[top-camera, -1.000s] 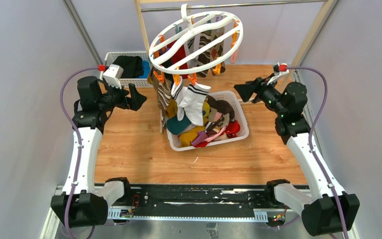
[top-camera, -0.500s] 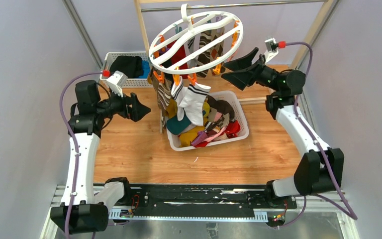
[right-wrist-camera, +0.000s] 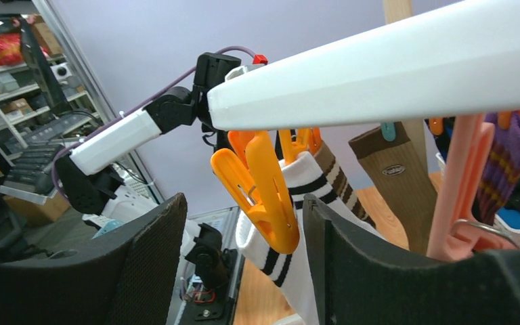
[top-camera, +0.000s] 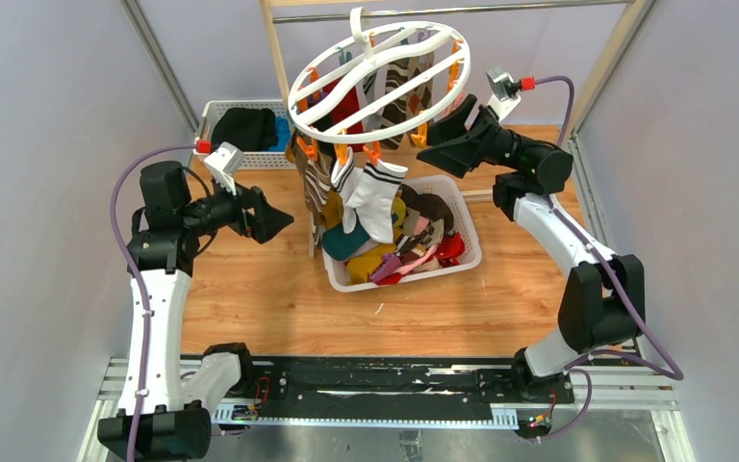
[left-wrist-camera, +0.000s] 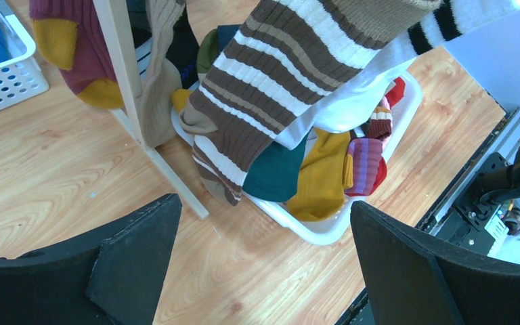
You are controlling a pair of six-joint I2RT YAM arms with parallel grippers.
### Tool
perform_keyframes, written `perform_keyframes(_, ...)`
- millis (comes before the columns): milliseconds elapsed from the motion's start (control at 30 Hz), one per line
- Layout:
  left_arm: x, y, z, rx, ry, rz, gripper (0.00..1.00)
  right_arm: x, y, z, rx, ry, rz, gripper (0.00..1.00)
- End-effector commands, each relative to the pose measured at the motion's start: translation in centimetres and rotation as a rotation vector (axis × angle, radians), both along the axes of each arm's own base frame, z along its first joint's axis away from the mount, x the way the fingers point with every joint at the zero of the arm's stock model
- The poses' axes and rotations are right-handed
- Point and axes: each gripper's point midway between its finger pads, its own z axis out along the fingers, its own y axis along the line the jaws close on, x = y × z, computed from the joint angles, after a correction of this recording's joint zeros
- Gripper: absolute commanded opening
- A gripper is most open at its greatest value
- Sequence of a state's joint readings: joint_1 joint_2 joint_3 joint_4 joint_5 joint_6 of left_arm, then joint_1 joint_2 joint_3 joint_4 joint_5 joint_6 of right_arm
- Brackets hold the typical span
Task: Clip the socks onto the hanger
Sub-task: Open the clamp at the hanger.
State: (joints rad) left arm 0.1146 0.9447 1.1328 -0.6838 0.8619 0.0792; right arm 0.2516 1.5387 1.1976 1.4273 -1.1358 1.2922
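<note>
At the back of the desk (top-camera: 269, 298), one white ring hanger (top-camera: 294, 101) hangs by its hook from the metal rail (top-camera: 443, 10) of the wooden-poled rack (left-wrist-camera: 125, 81), tilted, with six or so orange clips visible around it. Socks hang under it in a bunch too crowded to count. The left wrist view separates four: a brown-striped sock (left-wrist-camera: 271, 88), a white black-banded sock (top-camera: 375, 197), a maroon one with a yellow toe and a beige one. Below them one white slotted basket (top-camera: 471, 236) holds the loose socks; a teal, a yellow, a pink-striped and a red one lie at its near side. A second basket (top-camera: 214, 111) at the back left holds one black bundle (top-camera: 245, 125) beside a blue piece. Two arms are up. The right gripper (top-camera: 445, 130) is raised to the ring's right rim, its jaws spread wide with one orange clip (right-wrist-camera: 261, 189) seen between them and nothing grasped. The left gripper (top-camera: 271, 207) hovers above the desk left of the basket, jaws wide apart and empty, facing the hanging socks.
</note>
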Motion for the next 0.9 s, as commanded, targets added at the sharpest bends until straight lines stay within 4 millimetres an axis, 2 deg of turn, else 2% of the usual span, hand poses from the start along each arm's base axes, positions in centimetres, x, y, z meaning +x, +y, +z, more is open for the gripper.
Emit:
perform_keyframes(0,-0.7,-0.2,0.5,-0.005,-0.016,-0.015,1.00,-1.7,0.0,1.0,0.042,-0.061,0.036,0.60)
perform_keyframes(367,-1.1,-0.1,0.9,0.006,-0.036,-0.007,1.00,-2.5,-0.3,1.6,0.070,-0.056,0.026,0.41)
perform_keyframes(633,-1.4,-0.1,1.5,-0.003,-0.050,0.007,1.00,-2.1,0.1,1.0,0.054,-0.027,-0.008,0.11)
perform_keyframes(767,-1.4,-0.2,1.8,-0.017,-0.050,0.014,1.00,-1.4,0.8,0.5,0.012,-0.043,-0.101,0.01)
perform_keyframes(867,-1.4,-0.1,2.0,-0.016,-0.054,0.023,1.00,-0.3,1.5,0.1,-0.046,-0.054,-0.220,0.00)
